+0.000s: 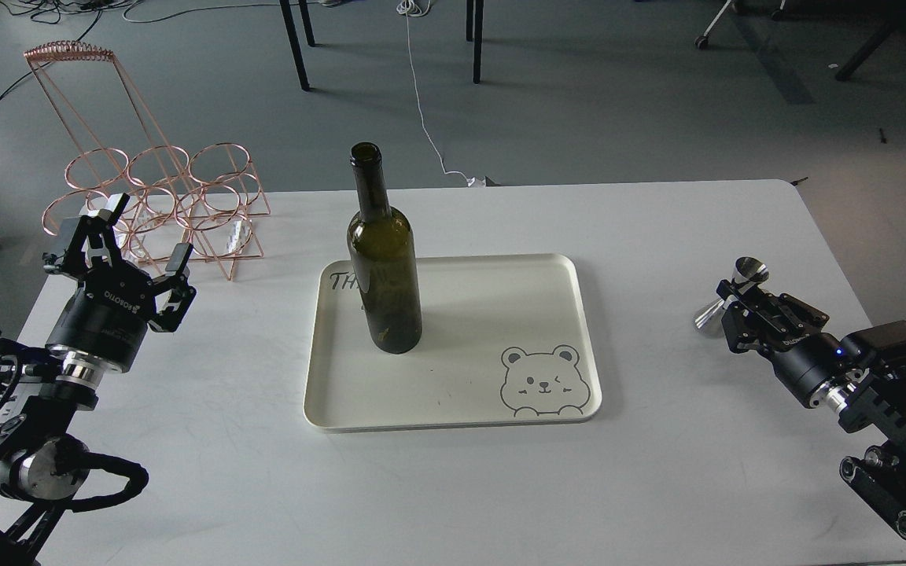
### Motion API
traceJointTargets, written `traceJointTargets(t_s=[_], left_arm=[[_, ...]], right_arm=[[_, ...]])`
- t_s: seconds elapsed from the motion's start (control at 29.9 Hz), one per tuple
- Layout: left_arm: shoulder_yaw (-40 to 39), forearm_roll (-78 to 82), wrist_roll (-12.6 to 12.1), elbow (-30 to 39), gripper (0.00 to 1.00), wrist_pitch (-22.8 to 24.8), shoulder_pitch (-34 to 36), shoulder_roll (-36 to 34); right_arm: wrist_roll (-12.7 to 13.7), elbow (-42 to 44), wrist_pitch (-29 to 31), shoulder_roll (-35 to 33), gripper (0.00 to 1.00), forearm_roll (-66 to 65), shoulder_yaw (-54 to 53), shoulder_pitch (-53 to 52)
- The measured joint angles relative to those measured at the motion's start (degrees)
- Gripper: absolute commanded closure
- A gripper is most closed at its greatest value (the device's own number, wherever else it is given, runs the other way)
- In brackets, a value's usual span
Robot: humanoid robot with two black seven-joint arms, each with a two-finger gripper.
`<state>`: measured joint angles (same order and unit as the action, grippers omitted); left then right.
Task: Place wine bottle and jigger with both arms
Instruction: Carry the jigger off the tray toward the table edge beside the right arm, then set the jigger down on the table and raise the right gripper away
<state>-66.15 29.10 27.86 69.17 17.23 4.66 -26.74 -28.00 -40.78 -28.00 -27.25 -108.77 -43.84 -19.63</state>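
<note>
The wine bottle (384, 259) is standing upright on the cream tray (500, 393), in the tray's left part, at about ten o'clock from the tray's middle. Its mouth is open, with no cork or cap. The bottle is covering part of some black letters printed at the tray's upper left corner. A bear face drawing (541, 381) is sitting at the tray's lower right corner, at about four o'clock from the bottle. The tray is lying in the middle of the white table (657, 487).

The left gripper (124, 248) is hanging over the table's left edge, at about nine o'clock from the bottle and well apart from it. Its fingers are spreading wide apart and are holding nothing. Just behind it, at about one o'clock from the gripper, a copper wire rack (158, 200) is standing on the table's far left corner.

The right gripper (736, 303) is staying low over the table's right side, at about three o'clock from the tray. It is clamping its fingers on the jigger (728, 299), which is nearly upright, with one shiny cone pointing up and the other cone down toward the table. I cannot tell if the lower cone is touching the table.
</note>
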Motion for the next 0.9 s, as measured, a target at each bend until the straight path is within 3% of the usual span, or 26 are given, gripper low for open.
traceJointTargets(t_s=[0.03,0.13,0.3,0.64,0.9], left_arm=[[0.02,0.03,0.0,0.0,0.01,0.0,0.0,0.0],[0.05,0.04,0.0,0.0,0.01,0.0,0.0,-0.02],[0.06,0.06,0.0,0.0,0.01,0.0,0.0,0.22],[0.06,0.08,0.0,0.0,0.01,0.0,0.0,0.46],[-0.03,-0.01,0.04,0.0,0.01,0.0,0.01,0.37]], right_arm=[[0.0,0.0,0.0,-0.01,0.54,0.0,0.2,-0.04],[0.0,0.0,0.0,-0.07,0.25,0.02,0.41,-0.14],[0.0,-0.18,0.0,-0.18,0.05,0.94,0.65,-0.22],[0.0,-2.12,0.0,-3.67,0.03,1.49,0.89,0.78],[0.0,-15.19,0.0,-14.11,0.02,3.59,1.07,10.28]])
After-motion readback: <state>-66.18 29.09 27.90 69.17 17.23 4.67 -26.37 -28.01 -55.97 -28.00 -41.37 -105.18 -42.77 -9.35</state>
